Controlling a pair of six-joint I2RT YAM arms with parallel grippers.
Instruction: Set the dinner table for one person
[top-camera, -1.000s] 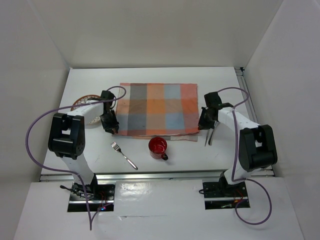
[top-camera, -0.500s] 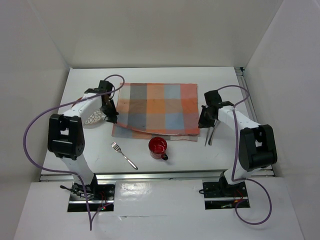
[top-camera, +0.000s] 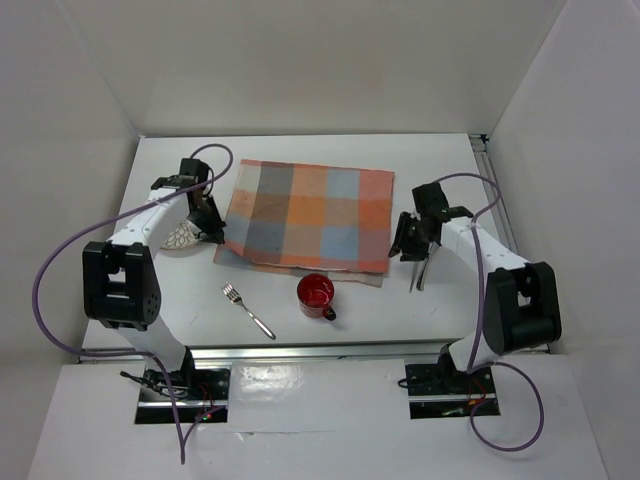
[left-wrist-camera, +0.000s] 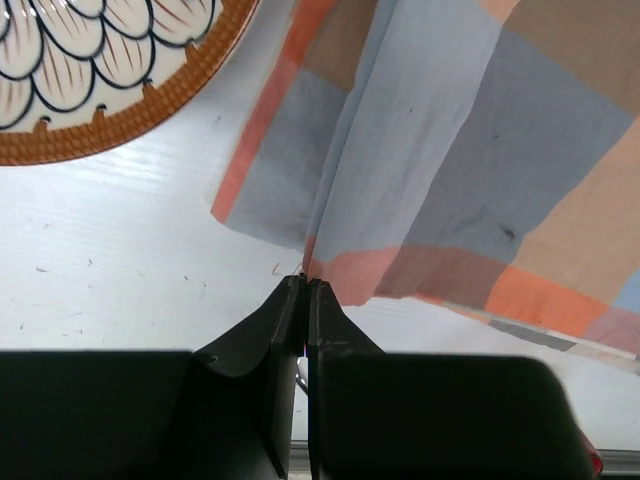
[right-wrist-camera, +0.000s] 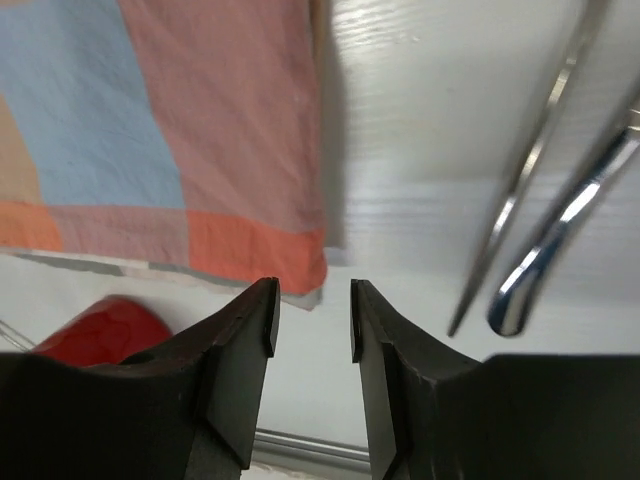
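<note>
On the white dinner table (top-camera: 340, 150) lies an orange-and-blue checked cloth mat (top-camera: 305, 215), skewed, its near-left corner raised. My left gripper (top-camera: 211, 233) is shut on that corner; the left wrist view shows the cloth (left-wrist-camera: 450, 150) ridged up from the pinched tips (left-wrist-camera: 306, 281). My right gripper (top-camera: 401, 249) stands open just off the mat's near-right corner (right-wrist-camera: 290, 262), nothing between its fingers (right-wrist-camera: 312, 300). A patterned plate (top-camera: 182, 238) sits left of the left gripper, its brown rim (left-wrist-camera: 130, 135) close to the cloth.
A fork (top-camera: 248, 310) and a red cup (top-camera: 315, 294) lie near the front edge, below the mat. A knife (right-wrist-camera: 520, 200) and a spoon (right-wrist-camera: 565, 230) lie right of the right gripper (top-camera: 420, 272). An aluminium rail (top-camera: 490, 170) runs along the right edge.
The left gripper closed on the mat's near-left corner and drew it left and back, skewing the mat. The right gripper opened and let go of the near-right corner.
</note>
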